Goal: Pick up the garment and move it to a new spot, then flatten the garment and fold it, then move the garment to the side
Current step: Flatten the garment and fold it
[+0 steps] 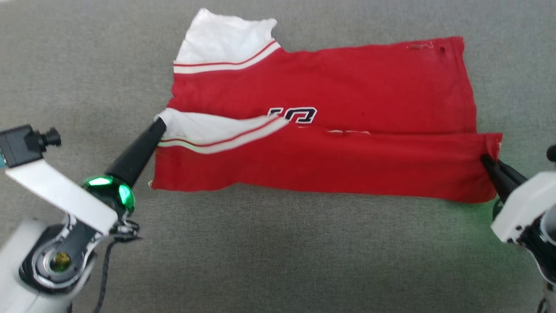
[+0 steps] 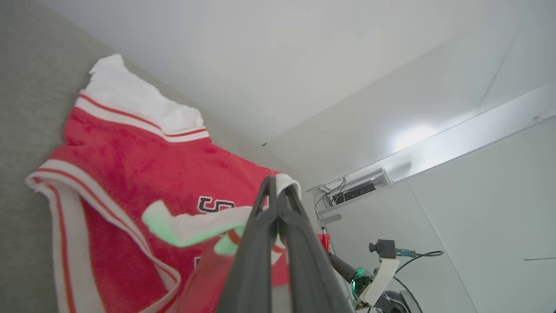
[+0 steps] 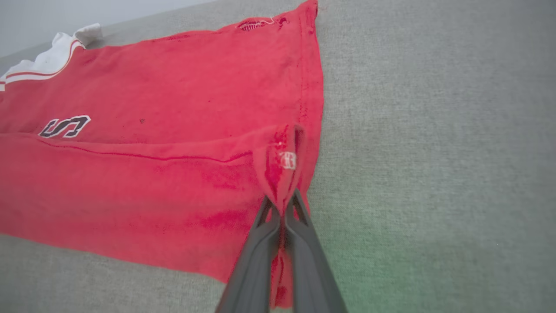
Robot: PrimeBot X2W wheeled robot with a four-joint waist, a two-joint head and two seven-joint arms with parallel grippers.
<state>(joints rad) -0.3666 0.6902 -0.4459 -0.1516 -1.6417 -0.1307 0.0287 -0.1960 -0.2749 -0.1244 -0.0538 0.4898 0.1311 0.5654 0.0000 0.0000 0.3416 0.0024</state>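
Observation:
The garment [image 1: 330,130], a red shirt with white striped sleeves and dark lettering, lies spread on the grey surface with its near long edge folded over toward the middle. My left gripper [image 1: 160,125] is shut on the near white sleeve at the shirt's left end; in the left wrist view the gripper [image 2: 276,182] pinches that white cloth and the garment [image 2: 130,174] hangs beneath. My right gripper [image 1: 485,160] is shut on the folded hem corner at the right end. In the right wrist view the gripper [image 3: 283,204] clamps a raised red corner of the garment [image 3: 152,130].
A grey fabric surface [image 1: 278,252] stretches all around the shirt, with open room in front and to both sides. The left wrist view looks up at a pale wall and ceiling [image 2: 347,65] and the right arm's camera mount [image 2: 382,256].

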